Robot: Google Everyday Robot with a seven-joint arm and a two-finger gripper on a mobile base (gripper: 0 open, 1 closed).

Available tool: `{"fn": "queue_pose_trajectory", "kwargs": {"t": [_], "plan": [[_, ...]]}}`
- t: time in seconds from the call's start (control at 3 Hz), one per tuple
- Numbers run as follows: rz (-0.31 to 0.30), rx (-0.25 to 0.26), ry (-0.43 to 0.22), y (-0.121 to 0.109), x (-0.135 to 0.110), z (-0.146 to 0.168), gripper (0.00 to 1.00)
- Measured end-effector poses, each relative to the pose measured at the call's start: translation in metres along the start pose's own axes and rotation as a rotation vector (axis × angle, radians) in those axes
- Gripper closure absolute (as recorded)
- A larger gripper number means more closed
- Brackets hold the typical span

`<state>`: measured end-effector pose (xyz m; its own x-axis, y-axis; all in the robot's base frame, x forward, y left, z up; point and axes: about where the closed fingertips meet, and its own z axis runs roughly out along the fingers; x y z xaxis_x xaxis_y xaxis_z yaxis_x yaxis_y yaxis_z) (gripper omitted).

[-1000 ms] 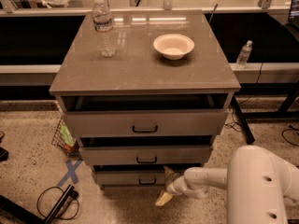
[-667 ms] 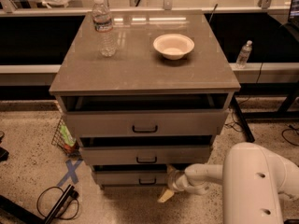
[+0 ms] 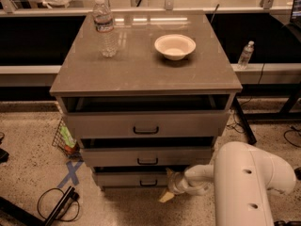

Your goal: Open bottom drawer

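Note:
The bottom drawer is the lowest of three grey-beige fronts in the cabinet, with a small black bar handle. A dark gap shows above its front. My gripper sits low at the drawer's right end, just right of the handle and close against the front. The white arm reaches in from the lower right. The gripper is not touching the handle.
A water bottle and a white bowl stand on the cabinet top. The middle drawer and top drawer stick out slightly. A wire basket and cables lie on the floor at left.
The white arm body has shifted left, closer to the cabinet. The gripper stays at the bottom drawer's right end, and the drawer front has not visibly moved.

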<state>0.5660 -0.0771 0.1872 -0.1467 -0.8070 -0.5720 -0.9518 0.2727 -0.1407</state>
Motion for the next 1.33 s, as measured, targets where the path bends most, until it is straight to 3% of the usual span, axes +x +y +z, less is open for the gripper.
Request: {"fn": "queue_pose_trajectory", "kwargs": {"t": [0.33,0.67,1.0,1.33], "plan": [[0.015,-0.032,0.005,0.0167,0.0074,0.0126,0.41],[0.015,-0.034,0.005,0.0173,0.0049,0.0091,0.72],[0.015,-0.034,0.005,0.017,0.0039,0.0076,0.95],[0.015,-0.034,0.005,0.017,0.0037,0.0073,1.0]]}}
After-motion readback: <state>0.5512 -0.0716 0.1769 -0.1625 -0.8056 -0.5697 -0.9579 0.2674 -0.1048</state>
